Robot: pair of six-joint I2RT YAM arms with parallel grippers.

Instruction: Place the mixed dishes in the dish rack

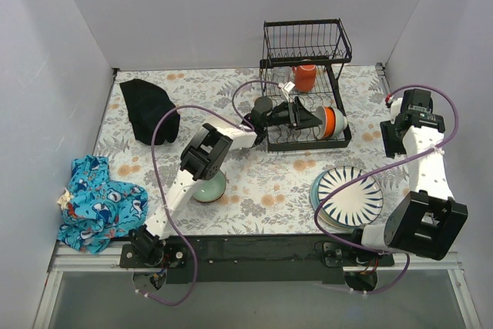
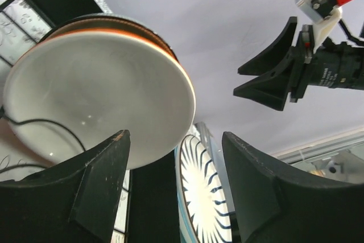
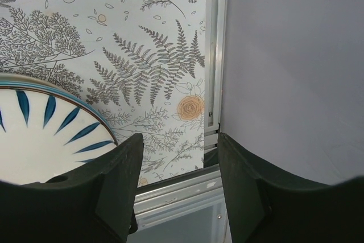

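A black wire dish rack (image 1: pixel 306 59) stands at the far middle of a flower-patterned table (image 1: pixel 262 190). The left gripper (image 1: pixel 299 115) is reached into the rack's lower tray from the rack's left side. Its fingers (image 2: pixel 96 192) are spread, with nothing pinched between them. A bowl (image 1: pixel 333 121), white inside and orange outside, is tipped on its side in the tray just beyond them, at the rack's right end. An orange mug (image 1: pixel 305 76) is seen within the rack, toward its back.

In front of the rack and to its right, striped plates (image 1: pixel 349 196) are stacked. In front and to its left, a pale green bowl (image 1: pixel 208 187) is partly hidden under the arm. The right gripper (image 1: pixel 390 135) is held to the rack's right, with its fingers (image 3: pixel 250 197) spread and empty.

The bowl-loading step is judged nearly done. Next, the left gripper would need to be drawn clear without knocking the bowl. A plate or the green bowl could then be gripped by its rim.
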